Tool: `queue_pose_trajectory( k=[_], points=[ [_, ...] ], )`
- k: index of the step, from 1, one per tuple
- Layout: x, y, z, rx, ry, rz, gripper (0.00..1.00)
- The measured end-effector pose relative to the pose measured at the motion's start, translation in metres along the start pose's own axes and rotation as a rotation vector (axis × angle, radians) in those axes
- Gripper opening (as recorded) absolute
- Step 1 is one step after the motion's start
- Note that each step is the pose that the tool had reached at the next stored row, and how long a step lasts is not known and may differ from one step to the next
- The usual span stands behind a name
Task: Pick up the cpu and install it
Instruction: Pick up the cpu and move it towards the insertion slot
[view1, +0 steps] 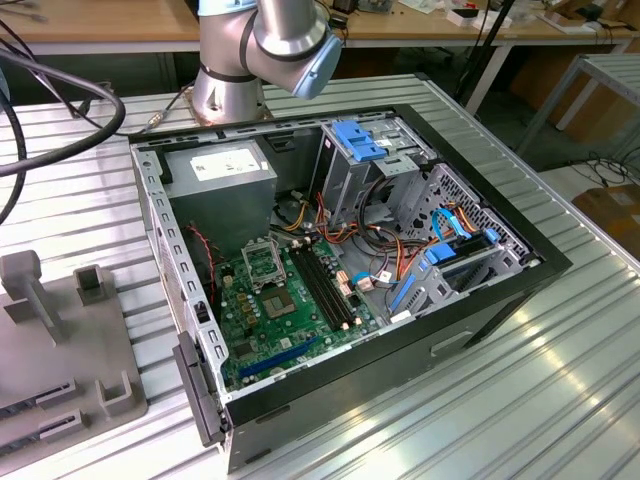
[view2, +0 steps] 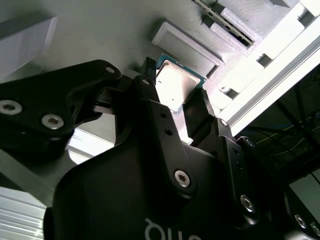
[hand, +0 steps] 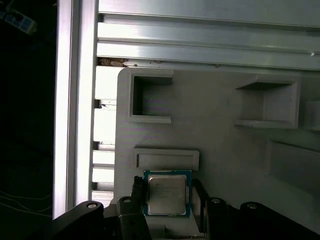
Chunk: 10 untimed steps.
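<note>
End effector (hand: 168, 184) over the cpu (hand: 167, 193)!
Straddling it on the grey tray (hand: 225, 150), squared for an edge grip; clamped on its edges.

cpu (hand: 166, 194) – silver-grey face, green rim; tray (hand: 225, 150) pale grey; motherboard (view1: 285, 320) green – drive latches (view1: 362, 140) blue.

Exterior view. I work over a ribbed aluminium table (view1: 560, 340) that fills the lower frame, and bright light glares off its slats at the exterior view's lower right. A pale wooden workbench (view1: 100, 22) runs along the top edge. At the upper right a grey metal-framed table (view1: 605, 70) stands over a grey floor (view1: 585, 165), with a brown cardboard box (view1: 618, 212) at the right edge.
</note>
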<state>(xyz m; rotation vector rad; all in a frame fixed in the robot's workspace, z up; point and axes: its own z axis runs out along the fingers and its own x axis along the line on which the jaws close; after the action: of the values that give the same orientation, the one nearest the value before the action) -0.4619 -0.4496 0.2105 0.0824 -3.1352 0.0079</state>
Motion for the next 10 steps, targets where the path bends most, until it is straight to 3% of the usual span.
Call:
queue_pose_trajectory(
  k=[10],
  points=[
    [0.0001, 0.0, -0.0018, 0.0, 0.0002, 0.0, 0.47]
  ],
)
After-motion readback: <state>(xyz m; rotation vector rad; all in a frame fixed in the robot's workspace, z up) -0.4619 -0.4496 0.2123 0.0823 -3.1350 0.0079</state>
